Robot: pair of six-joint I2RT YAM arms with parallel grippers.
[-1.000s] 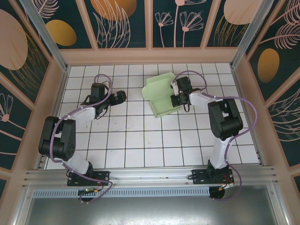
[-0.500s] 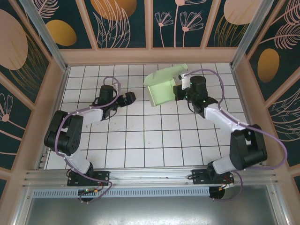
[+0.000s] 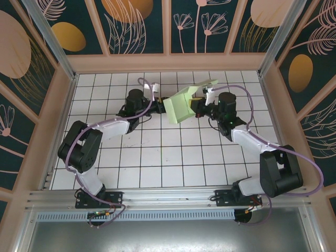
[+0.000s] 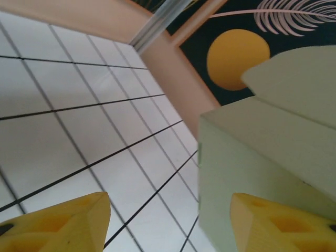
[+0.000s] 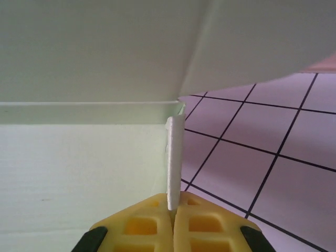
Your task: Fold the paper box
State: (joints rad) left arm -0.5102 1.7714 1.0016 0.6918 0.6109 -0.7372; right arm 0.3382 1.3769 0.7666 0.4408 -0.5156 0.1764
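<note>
**Fig.** Two-arm hold on the paper box [image 3: 181,106], mid-fold.

**(a) Top view.** The box sits btwn the two grippers over the far-middle of the tiled table [image 3: 157,157], tilted, w/ one flap sticking up toward the back wall. The right gripper [image 3: 197,107] meets it from the right and the left gripper [image 3: 156,100] from the left. The arms oppose each other, prob. so one side can be anchored while the other is worked.

**(b) Right wrist.** The right gripper [image 5: 172,210] is clenched on a thin upright wall of the box [image 5: 79,157], w/ the card edge pinched flat btwn the yellow fingers [image 5: 139,226]. A grip this near the corner crease likely serves to stop the light card from swinging or sliding (thin card will flex if pushed far from the hold).

**(c) Left wrist.** The left gripper [image 4: 168,226] has its jaws apart and nothing pinched. A corner of the box [image 4: 252,173] lies inside the gap, just beside one finger [image 4: 278,226], w/ bare tiles toward the other. This reads as an approach to take hold of that panel. The fold itself is not yet done; flaps are unclosed.
</note>
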